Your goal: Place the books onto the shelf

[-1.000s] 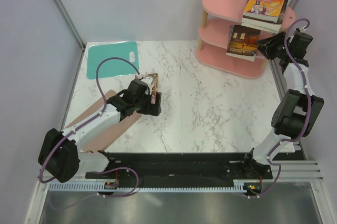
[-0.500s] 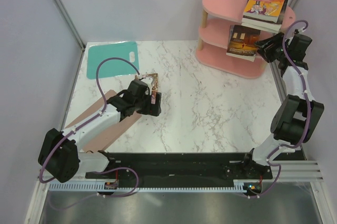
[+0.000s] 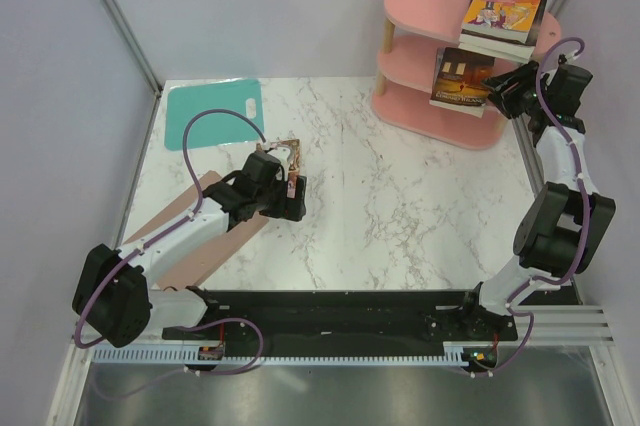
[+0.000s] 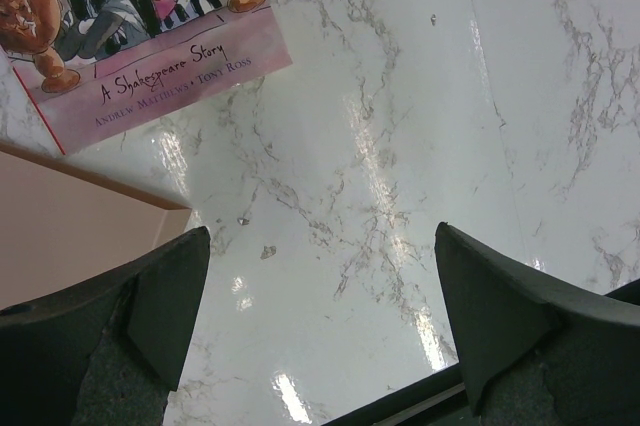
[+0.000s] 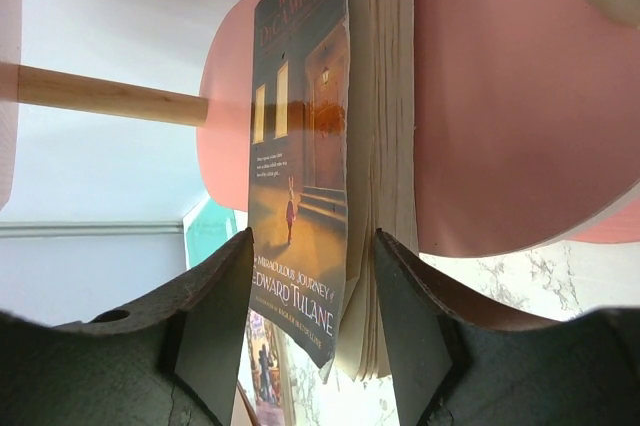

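I've got the right gripper (image 5: 313, 236) at the shelf's (image 3: 420, 1) middle board, fingers either side of the Edward Tulane book (image 5: 300, 176) lying there; can't tell if they're pinching it. The Roald Dahl book (image 3: 507, 4) is up top. The left gripper (image 4: 320, 246) hangs wide open over the table (image 4: 420, 96), with the Shakespeare book (image 4: 150, 46) nearby.

I see the white marble table (image 3: 400, 196) carrying four things. A teal mat (image 3: 213, 112) lies flat in its far left corner. A brown cardboard sheet (image 3: 203, 254) lies by the left edge, slanting toward the near side. A pink Shakespeare Story book (image 4: 140, 36) lies flat just beside the sheet's far end. The pink shelf (image 3: 420, 56) stands in the far right corner, with a Roald Dahl book (image 3: 508, 4) on its top board and an Edward Tulane book (image 3: 463, 78) on its middle board.
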